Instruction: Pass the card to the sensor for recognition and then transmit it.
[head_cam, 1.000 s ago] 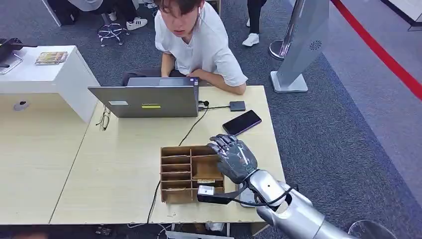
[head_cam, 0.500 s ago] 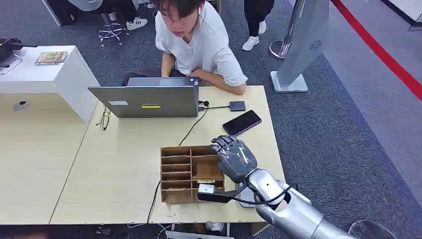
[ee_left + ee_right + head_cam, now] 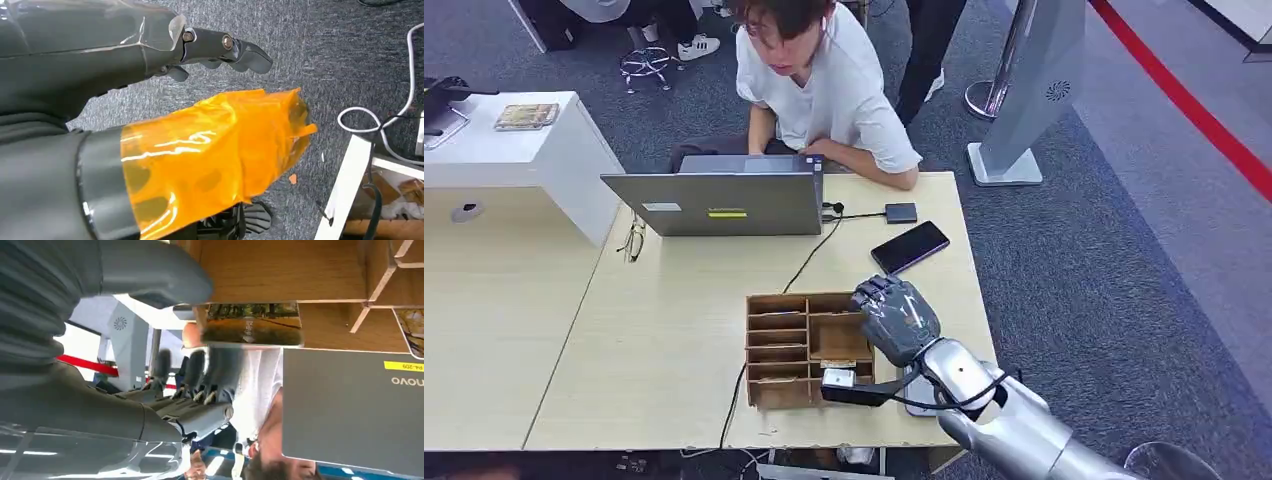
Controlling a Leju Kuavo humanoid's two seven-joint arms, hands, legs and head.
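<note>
A card (image 3: 250, 324) with a dark landscape print stands on edge in a compartment of the wooden organiser box (image 3: 779, 345). My right hand (image 3: 896, 320) hovers over the box's right side. In the right wrist view my right hand (image 3: 165, 405) has its thumb on one side of the card's end and its blurred fingers (image 3: 200, 370) on the other. Whether they press the card is unclear. A small white device (image 3: 837, 380) sits at the box's near right corner. My left hand (image 3: 150, 100) hangs over grey carpet, holding nothing, with orange tape on the thumb.
A grey laptop (image 3: 724, 200) stands at the table's far side, with a person (image 3: 824, 90) seated behind it. A dark phone (image 3: 910, 245), a small dark hub (image 3: 901, 212), glasses (image 3: 632, 242) and a black cable (image 3: 809, 260) lie on the table. A second card (image 3: 412, 325) rests in a neighbouring compartment.
My right hand has shifted slightly to the right and lower over the box. The legs of someone standing behind the seated person have moved.
</note>
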